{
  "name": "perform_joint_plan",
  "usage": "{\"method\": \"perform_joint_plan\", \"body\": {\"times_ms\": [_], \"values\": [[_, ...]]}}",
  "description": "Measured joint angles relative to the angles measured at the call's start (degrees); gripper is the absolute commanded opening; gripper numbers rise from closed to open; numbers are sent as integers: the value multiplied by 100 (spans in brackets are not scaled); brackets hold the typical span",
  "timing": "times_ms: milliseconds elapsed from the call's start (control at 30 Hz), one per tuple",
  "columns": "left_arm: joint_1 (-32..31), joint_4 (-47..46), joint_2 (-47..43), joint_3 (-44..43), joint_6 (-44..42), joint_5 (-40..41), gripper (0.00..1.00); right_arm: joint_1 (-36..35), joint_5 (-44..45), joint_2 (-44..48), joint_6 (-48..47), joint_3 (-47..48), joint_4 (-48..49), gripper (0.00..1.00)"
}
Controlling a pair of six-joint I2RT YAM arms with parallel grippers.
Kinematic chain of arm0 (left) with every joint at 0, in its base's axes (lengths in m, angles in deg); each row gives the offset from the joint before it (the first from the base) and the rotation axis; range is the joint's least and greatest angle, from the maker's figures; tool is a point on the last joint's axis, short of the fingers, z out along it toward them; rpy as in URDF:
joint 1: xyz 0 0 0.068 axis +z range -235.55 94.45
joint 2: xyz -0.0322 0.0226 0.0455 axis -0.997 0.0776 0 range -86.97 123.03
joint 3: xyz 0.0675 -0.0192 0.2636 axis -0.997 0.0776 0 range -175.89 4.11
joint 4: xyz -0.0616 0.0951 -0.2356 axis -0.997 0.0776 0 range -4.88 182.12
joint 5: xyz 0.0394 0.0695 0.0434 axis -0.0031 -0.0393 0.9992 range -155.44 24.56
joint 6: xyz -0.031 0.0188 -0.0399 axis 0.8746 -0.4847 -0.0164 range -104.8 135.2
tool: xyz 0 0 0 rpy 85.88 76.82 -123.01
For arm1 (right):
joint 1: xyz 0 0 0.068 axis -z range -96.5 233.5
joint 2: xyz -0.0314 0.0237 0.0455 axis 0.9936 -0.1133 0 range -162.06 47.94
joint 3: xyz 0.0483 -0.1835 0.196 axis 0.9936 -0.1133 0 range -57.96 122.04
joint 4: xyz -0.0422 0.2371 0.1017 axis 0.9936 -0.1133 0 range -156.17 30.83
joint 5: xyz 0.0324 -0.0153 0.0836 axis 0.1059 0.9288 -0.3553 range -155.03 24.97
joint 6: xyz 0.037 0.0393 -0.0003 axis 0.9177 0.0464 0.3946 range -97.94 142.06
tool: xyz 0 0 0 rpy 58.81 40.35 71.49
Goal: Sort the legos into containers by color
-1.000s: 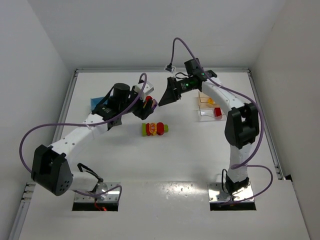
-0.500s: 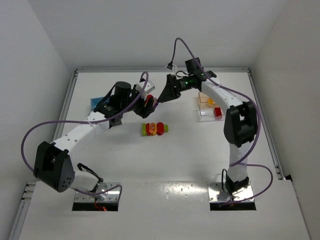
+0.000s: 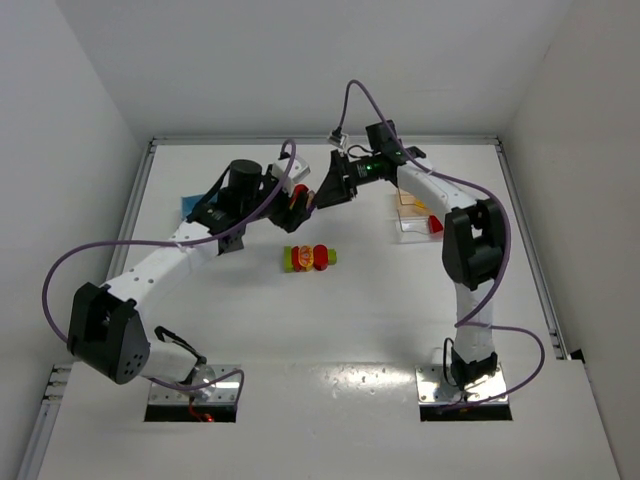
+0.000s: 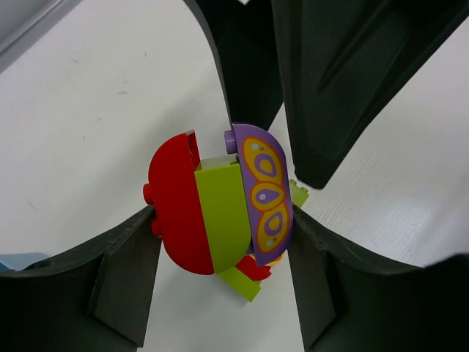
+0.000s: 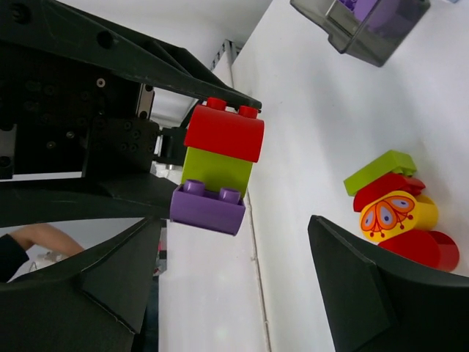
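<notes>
Clamping a red-lime-purple plastic block stack (image 4: 220,213), left gripper (image 3: 296,204) hangs above white tabletop (image 3: 350,320), white walls (image 3: 80,80) around. Right gripper (image 3: 322,195) jaws wide, just beside.

Top cam sits high behind the arm bases, looking down on the whole bench (image 3: 400,320). Left wrist cam peers down through the left claw (image 4: 223,249), super close on the brick stack (image 4: 212,220). Right wrist cam eyes that same stack side-on, tilted, past the right claw (image 5: 234,293); top view shares it too.
</notes>
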Motion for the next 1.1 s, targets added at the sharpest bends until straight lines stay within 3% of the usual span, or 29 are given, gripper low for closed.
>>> {"method": "perform_joint_plan", "body": {"times_ms": [200, 433, 533, 700, 800, 833, 867, 1033, 1100], "values": [[-22, -96, 70, -105, 2, -2, 27, -37, -131, -11, 63, 13, 79, 59], [-94, -131, 227, -149, 0, -4, 27, -50, -168, -15, 162, 22, 289, 52], [-136, -142, 236, -149, 9, -9, 27, -61, -175, -28, 245, 33, 385, 42], [-153, -173, 234, -149, -22, 66, 30, -70, -133, -55, 407, 46, 457, 12], [-155, -146, 236, -149, 0, 144, 50, -74, -203, -109, 426, 55, 520, 3], [-162, -144, 236, -149, 22, 177, 69, -74, -214, -114, 431, 55, 531, 3], [-166, -144, 236, -149, 59, 247, 75, -72, -223, -116, 431, 52, 544, 2], [-146, -83, 227, -142, 516, 656, 96, 96, -391, -24, 352, -321, 667, 0], [-52, -17, 155, -103, 673, 693, 100, 254, -435, 57, 245, -553, 636, 0]]}}
